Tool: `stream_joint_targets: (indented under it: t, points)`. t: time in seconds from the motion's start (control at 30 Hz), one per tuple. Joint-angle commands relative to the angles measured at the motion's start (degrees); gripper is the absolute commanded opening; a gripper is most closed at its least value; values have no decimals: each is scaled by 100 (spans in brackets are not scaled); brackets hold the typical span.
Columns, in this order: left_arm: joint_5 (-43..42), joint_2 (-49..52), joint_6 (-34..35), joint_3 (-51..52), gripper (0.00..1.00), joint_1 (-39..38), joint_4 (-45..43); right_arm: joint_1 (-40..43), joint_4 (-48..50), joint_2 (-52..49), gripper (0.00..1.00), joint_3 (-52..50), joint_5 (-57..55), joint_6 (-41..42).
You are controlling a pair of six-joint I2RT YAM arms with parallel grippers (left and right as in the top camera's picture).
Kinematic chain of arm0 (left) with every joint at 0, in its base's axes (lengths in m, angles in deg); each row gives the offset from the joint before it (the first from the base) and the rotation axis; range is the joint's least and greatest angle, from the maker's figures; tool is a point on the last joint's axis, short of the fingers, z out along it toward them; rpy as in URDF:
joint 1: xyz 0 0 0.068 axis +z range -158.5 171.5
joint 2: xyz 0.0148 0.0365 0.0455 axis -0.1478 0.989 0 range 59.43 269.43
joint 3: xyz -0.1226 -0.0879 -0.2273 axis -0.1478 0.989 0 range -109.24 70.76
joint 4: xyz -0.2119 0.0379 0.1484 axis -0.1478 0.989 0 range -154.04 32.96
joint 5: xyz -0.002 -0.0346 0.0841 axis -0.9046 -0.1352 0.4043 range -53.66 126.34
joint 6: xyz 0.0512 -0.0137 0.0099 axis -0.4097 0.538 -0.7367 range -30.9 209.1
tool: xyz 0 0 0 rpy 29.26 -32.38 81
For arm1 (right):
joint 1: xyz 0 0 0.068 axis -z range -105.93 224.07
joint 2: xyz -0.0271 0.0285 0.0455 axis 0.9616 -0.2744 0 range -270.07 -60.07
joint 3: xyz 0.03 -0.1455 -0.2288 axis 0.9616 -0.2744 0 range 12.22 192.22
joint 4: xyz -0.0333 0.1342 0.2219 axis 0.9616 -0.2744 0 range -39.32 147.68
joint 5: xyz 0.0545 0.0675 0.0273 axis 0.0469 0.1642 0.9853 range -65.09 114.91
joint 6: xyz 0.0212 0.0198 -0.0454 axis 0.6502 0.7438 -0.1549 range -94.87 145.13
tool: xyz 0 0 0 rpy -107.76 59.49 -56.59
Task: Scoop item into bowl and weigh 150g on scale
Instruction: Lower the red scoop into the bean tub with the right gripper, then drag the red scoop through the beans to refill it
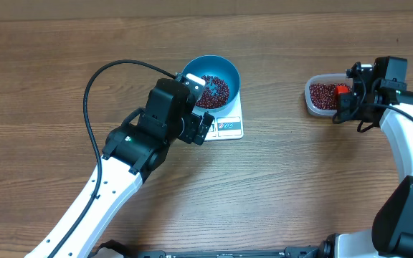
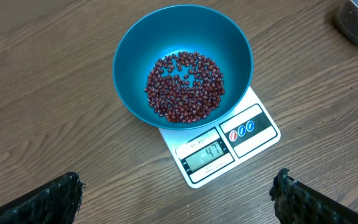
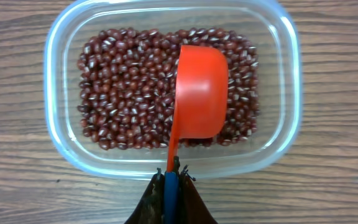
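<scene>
The blue bowl (image 2: 135, 62) stands on the white scale (image 2: 247, 134) and holds a shallow layer of red-brown beans (image 2: 184, 87). The scale's display is lit. My left gripper (image 2: 178, 180) hovers open just in front of the scale, nothing between its fingers; from overhead it (image 1: 199, 106) is beside the bowl (image 1: 228, 72). At the right, my right gripper (image 3: 173, 174) is shut on the handle of an orange scoop (image 3: 201, 93). The scoop's cup rests on the beans (image 3: 123, 87) in a clear tub (image 3: 61, 143).
The clear tub (image 1: 314, 100) sits on the wooden table far right of the scale (image 1: 231, 127). The left arm's black cable (image 1: 92, 86) loops over the table to the left of the bowl.
</scene>
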Motion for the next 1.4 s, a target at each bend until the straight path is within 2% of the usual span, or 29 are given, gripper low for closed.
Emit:
stream_joint_targets:
  t: [0.0,0.27,0.87,1.37]
  points:
    - [-50,-109,-48,-13,100,11,-2,17,-33,-149,4,28,295,22]
    - [-50,-109,-48,-13,100,11,-2,17,-142,-514,4,28,857,24]
    - [-52,-109,-48,-13,99,11,-2,50,-136,-518,4,28,1637,70]
    - [-50,-109,-48,-13,99,11,-2,855,-153,-903,4,28,2957,68]
